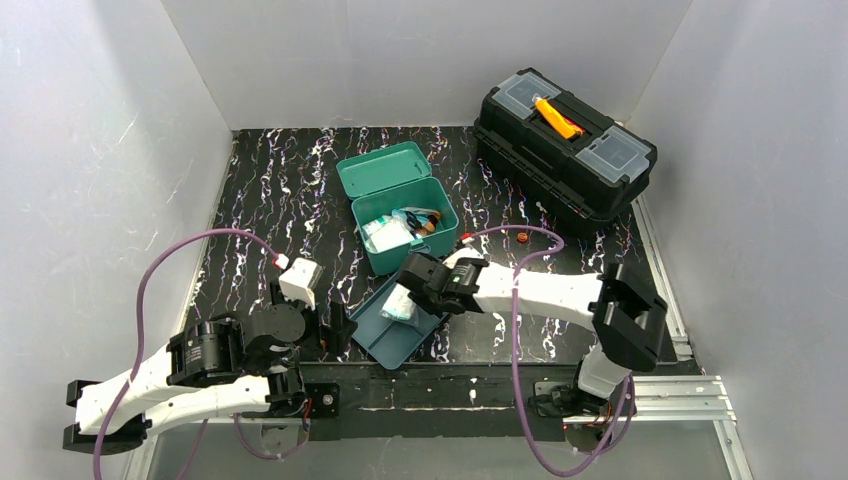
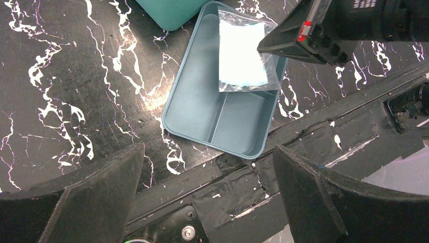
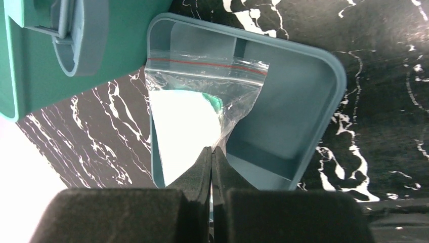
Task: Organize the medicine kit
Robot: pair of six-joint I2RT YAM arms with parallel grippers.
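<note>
The medicine kit (image 1: pixel 405 215) is a teal box standing open at mid-table, its lid (image 1: pixel 380 168) tipped back and small bottles and packets inside. Its darker teal tray (image 1: pixel 385 335) lies apart, near the front edge. My right gripper (image 1: pixel 418 290) is shut on a clear zip packet (image 3: pixel 187 121) holding white gauze, pinching its edge over the tray (image 3: pixel 298 101). In the left wrist view the packet (image 2: pixel 240 55) covers the tray's far half (image 2: pixel 202 116). My left gripper (image 2: pixel 208 187) stands open and holds nothing, just short of the tray's near end.
A black toolbox (image 1: pixel 565 140) with an orange handle sits at the back right. A small orange object (image 1: pixel 521 237) lies on the marbled mat right of the kit. White walls close in three sides. The black mounting rail (image 1: pixel 450 385) runs along the front.
</note>
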